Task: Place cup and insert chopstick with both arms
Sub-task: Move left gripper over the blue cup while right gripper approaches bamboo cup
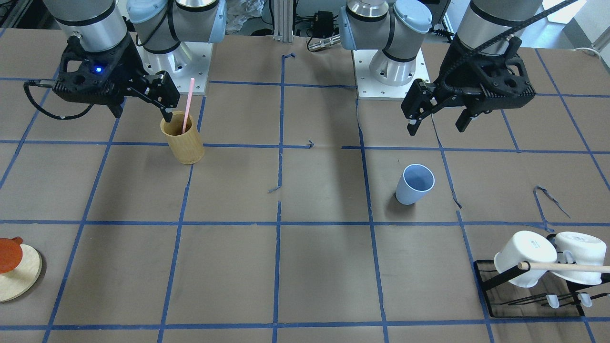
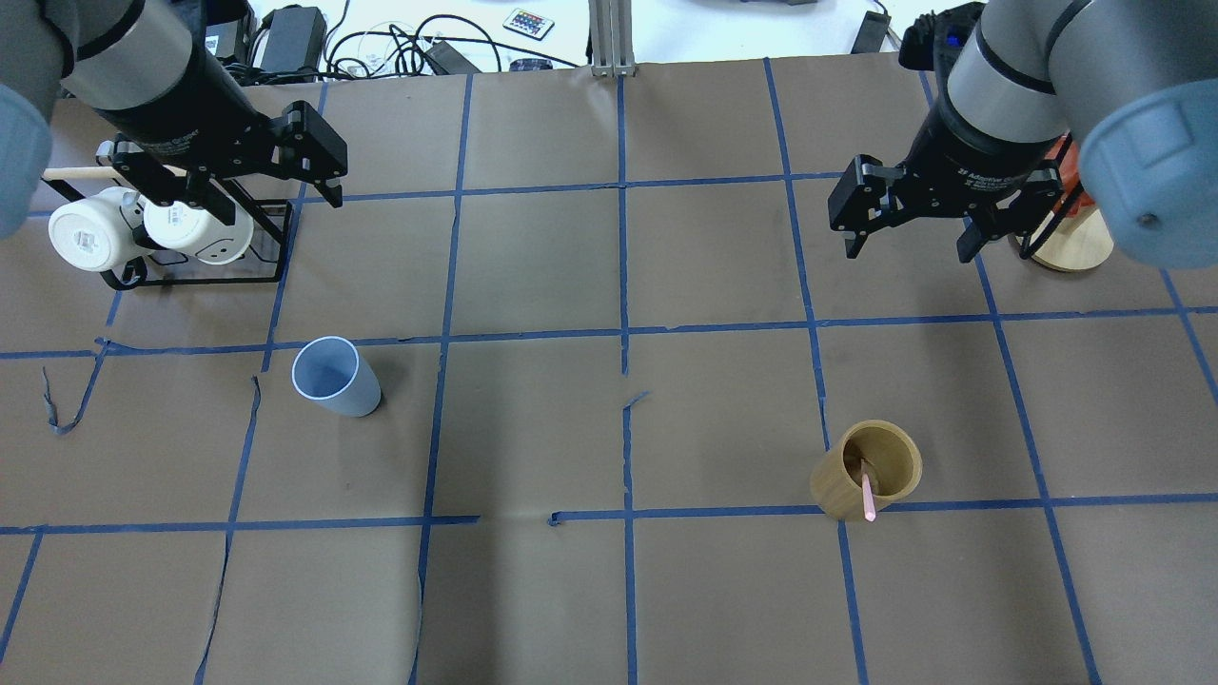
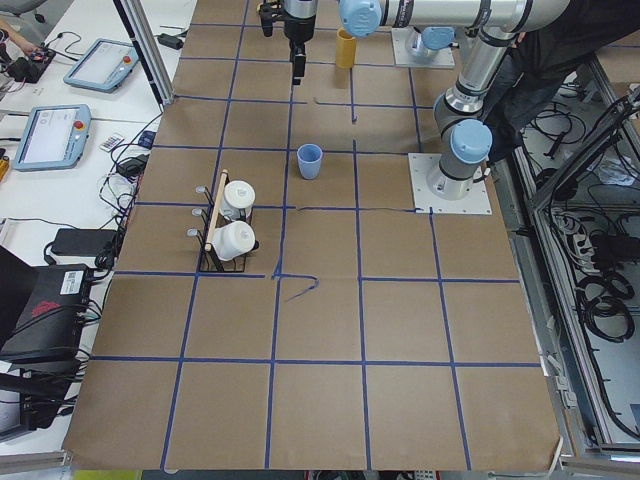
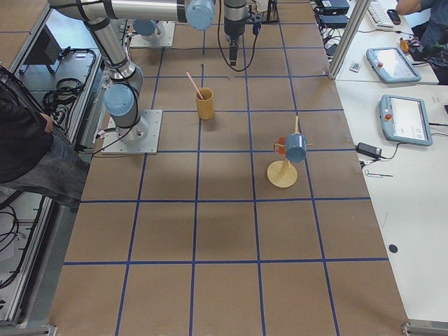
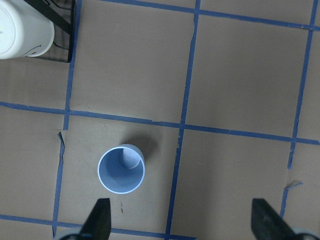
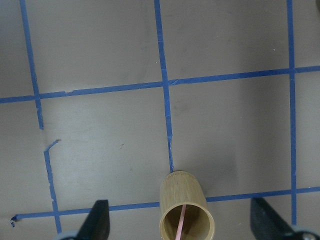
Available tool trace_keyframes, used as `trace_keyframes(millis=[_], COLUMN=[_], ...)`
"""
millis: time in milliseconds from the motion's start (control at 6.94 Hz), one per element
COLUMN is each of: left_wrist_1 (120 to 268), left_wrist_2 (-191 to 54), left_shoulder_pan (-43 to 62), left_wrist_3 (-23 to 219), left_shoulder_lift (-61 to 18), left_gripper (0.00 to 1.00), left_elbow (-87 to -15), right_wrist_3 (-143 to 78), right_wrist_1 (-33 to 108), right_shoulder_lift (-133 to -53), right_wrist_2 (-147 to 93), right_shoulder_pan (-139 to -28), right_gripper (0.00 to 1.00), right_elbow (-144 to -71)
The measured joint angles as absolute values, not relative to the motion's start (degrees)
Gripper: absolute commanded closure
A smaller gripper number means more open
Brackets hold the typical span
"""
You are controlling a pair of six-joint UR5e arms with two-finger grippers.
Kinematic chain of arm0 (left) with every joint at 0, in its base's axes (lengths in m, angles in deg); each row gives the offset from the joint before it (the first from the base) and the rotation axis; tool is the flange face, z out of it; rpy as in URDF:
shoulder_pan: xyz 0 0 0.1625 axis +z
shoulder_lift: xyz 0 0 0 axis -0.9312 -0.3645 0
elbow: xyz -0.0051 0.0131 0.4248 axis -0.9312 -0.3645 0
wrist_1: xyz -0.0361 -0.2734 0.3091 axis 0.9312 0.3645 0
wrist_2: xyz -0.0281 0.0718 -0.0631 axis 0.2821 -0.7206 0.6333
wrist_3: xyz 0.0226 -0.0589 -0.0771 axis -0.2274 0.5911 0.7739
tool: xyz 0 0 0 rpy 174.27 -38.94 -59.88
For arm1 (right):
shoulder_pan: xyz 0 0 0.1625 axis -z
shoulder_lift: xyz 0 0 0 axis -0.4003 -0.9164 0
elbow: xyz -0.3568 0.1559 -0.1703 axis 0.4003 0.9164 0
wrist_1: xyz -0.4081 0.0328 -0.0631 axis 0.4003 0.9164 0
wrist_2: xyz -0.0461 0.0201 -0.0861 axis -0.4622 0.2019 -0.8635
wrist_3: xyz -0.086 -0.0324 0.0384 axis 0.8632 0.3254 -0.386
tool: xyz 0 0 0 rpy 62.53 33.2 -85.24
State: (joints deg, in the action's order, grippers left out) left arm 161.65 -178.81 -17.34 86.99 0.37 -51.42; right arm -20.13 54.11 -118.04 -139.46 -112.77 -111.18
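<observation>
The pale blue cup [image 1: 413, 185] stands upright on the brown table, also in the overhead view [image 2: 333, 379] and the left wrist view [image 5: 121, 170]. My left gripper [image 1: 436, 128] hangs open and empty above the table, behind the cup and apart from it; it also shows overhead [image 2: 262, 195]. The pink chopstick [image 1: 188, 102] leans inside a tan bamboo cylinder [image 1: 183, 143], seen overhead [image 2: 867, 495] and in the right wrist view [image 6: 182, 227]. My right gripper [image 1: 142, 114] is open and empty, high above the level of the cylinder's rim; it also shows overhead [image 2: 906, 249].
A black rack [image 1: 486, 286] with two white mugs [image 1: 524, 257] and a long wooden rod [image 1: 567, 267] stands near my left gripper [image 2: 271, 243]. A round wooden stand [image 1: 19, 271] with an orange piece sits on the table on my right side [image 2: 1070, 247]. Blue tape lines grid the table.
</observation>
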Motion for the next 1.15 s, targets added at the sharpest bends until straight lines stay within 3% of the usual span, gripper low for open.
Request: trace_keyframes(millis=[1153], left_wrist_1=[161.37], left_wrist_2=[-178.73], left_shoulder_pan=[-17.32], left_wrist_3=[87.08], left_shoulder_lift=[-0.26], left_gripper=[0.0], left_elbow=[-51.41], right_wrist_3=[-20.54], right_wrist_1=[48.0], right_shoulder_lift=[-119.71], right_wrist_2=[-140.22], right_shoulder_pan=[-112.73], right_gripper=[0.0], right_elbow=[-109.38])
